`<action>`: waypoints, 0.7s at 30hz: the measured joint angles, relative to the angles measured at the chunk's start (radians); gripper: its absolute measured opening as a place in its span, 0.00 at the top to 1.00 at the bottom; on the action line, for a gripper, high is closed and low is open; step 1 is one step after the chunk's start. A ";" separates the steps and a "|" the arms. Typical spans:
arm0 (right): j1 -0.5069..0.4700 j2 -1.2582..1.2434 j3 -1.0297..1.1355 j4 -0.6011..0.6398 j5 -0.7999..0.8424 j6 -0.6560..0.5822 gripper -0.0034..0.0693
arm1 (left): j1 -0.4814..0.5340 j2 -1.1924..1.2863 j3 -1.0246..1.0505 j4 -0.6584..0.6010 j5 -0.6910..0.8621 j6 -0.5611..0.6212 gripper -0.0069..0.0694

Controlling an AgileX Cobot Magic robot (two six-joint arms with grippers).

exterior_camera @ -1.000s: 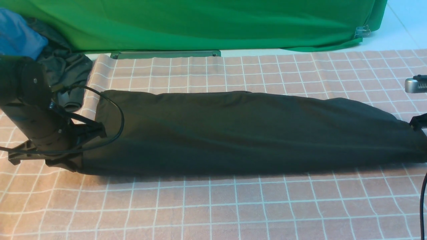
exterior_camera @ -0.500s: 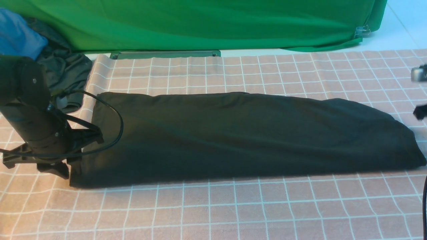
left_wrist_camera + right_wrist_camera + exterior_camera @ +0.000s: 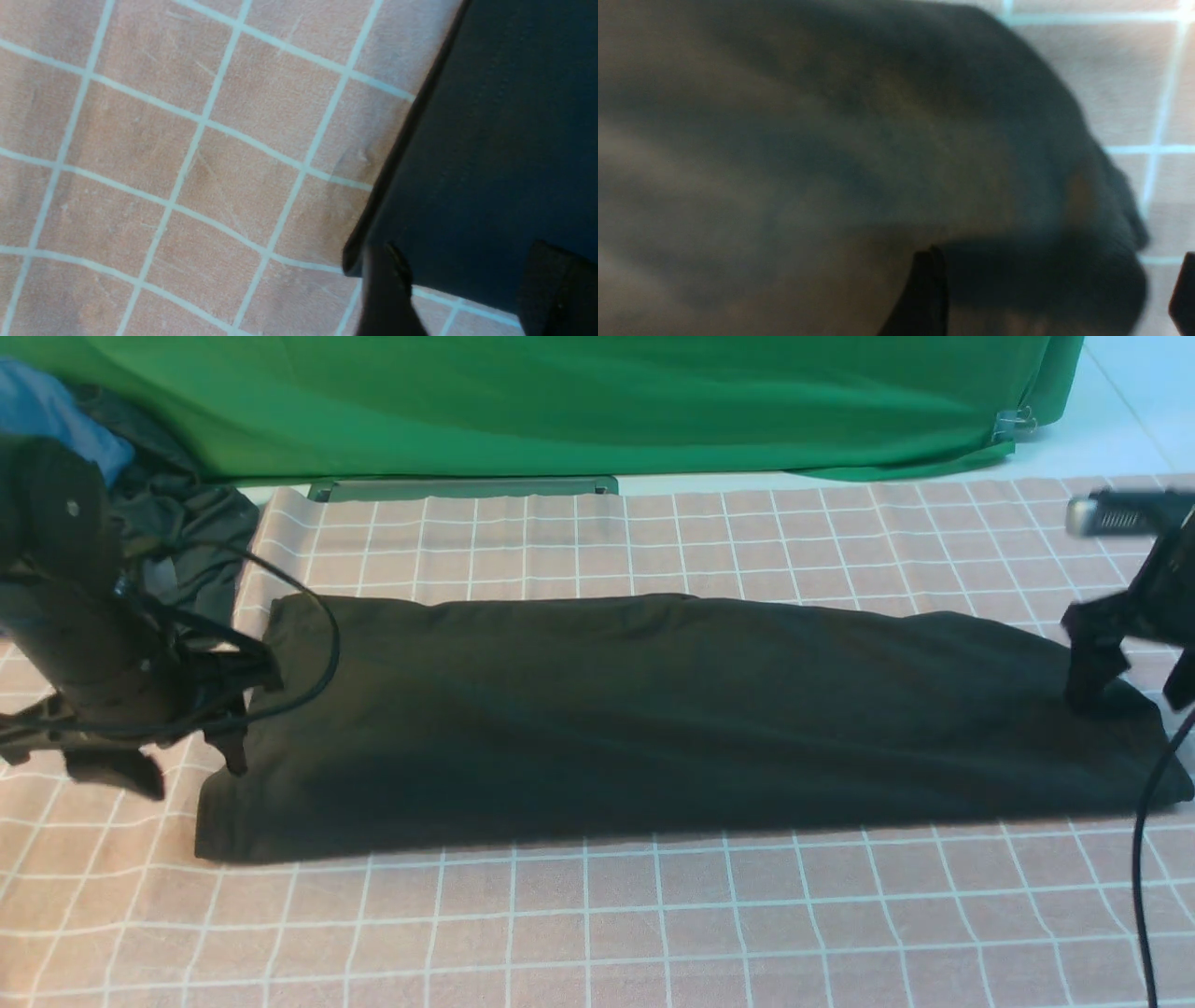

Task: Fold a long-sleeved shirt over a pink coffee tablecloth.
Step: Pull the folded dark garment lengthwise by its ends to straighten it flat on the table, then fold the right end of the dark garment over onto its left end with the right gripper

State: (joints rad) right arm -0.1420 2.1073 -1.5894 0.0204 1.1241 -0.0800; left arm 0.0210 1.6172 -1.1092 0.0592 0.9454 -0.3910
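Shirt [image 3: 653, 709] beneath open jaws (apparently ungripped)

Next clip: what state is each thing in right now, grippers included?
Shirt: folded into a long band, lying flat on the tablecloth.
Tablecloth: spread out, slightly wrinkled.
Left gripper: open, at the shirt's left end.
Right gripper: open, at the shirt's right end.
Green cloth: draped at the back, clipped.
Grey garment: crumpled, far left.
Blue garment: bunched, partly hidden.
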 joint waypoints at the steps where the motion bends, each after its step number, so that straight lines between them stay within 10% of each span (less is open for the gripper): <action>1: 0.000 0.012 0.000 -0.005 0.002 0.011 0.01 | 0.000 -0.020 0.000 -0.018 0.001 0.011 0.54; 4: 0.000 0.030 -0.002 -0.011 0.005 0.030 0.02 | 0.000 -0.100 0.000 -0.082 -0.002 0.055 0.80; 9: 0.009 0.030 -0.002 -0.007 0.000 0.013 0.22 | 0.000 -0.228 0.000 -0.180 -0.022 0.118 0.89; 14: 0.016 0.030 -0.002 0.017 0.000 -0.028 0.79 | 0.000 -0.380 0.000 -0.208 -0.020 0.137 0.89; 21: -0.001 0.015 -0.030 -0.014 0.019 -0.068 0.82 | 0.000 -0.528 0.000 -0.209 0.042 0.140 0.89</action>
State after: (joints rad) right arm -0.1433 2.1220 -1.6193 0.0059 1.1432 -0.1479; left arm 0.0210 1.0890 -1.1092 -0.1500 0.9879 -0.2511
